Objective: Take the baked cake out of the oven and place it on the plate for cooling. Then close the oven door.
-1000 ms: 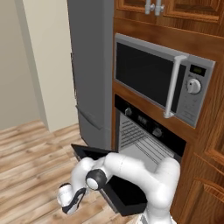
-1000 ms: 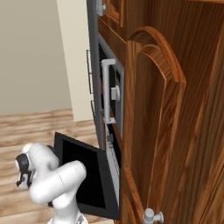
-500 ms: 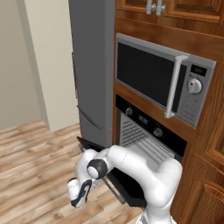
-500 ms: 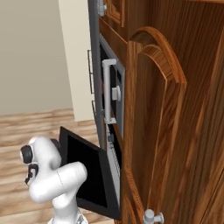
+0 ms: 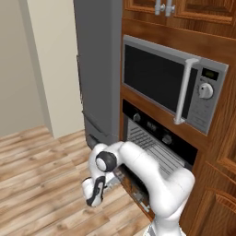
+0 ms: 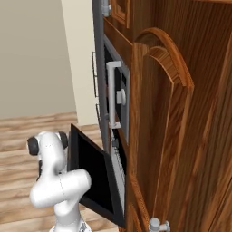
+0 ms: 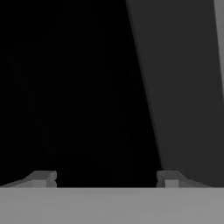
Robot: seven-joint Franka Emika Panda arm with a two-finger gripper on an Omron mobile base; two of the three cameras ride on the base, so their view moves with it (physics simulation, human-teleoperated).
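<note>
While half-raised, oven door, claw spread before it.

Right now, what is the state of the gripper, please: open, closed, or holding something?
Gripper: open, jaws standing wide apart with nothing between them, facing a dark surface.

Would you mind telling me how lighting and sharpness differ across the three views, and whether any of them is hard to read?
Left base view: evenly lit, slightly soft; microwave and oven read clearly. Right base view: evenly lit too; the oven door is a flat black panel without glare. Hand view: nearly all black and dark grey; the gripper shows its tips wide apart, little else legible.
</note>
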